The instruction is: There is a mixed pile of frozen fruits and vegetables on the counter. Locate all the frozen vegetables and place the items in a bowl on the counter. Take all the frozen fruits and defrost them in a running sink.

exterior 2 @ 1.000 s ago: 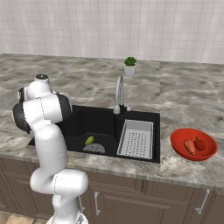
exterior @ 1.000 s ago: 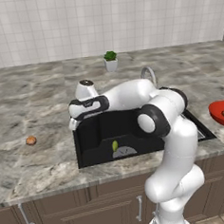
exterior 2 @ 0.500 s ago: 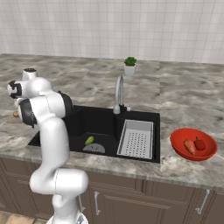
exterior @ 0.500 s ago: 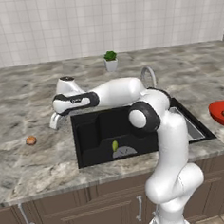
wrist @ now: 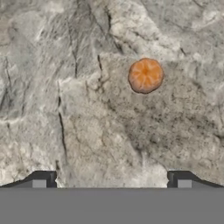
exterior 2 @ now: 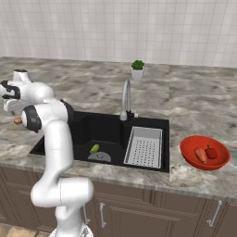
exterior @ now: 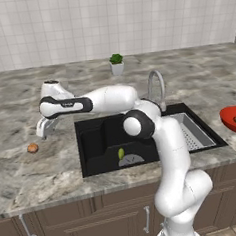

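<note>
The brown ball (wrist: 145, 75) sits alone on the veined marble worktop (exterior: 39, 171), just ahead of my hand (exterior: 44, 128) and a little to one side of its centre line as my hand camera sees it. My hand hangs above it with the jaws spread wide, holding nothing and touching nothing; both dark fingertips (wrist: 43, 178) stand well apart over bare stone. Behind my hand, along my outstretched arm, the yellow-green fruit (exterior: 121, 153) lies on the floor of the black sink (exterior: 92, 142), beside the round drain. Beyond it are the grey rack (exterior 2: 146, 146) and the curved steel faucet (exterior 2: 125, 99). Farthest from my hand, past the sink, the red bowl (exterior 2: 190, 148) holds the orange piece (exterior 2: 201, 155) and the red piece (exterior 2: 211, 152).
</note>
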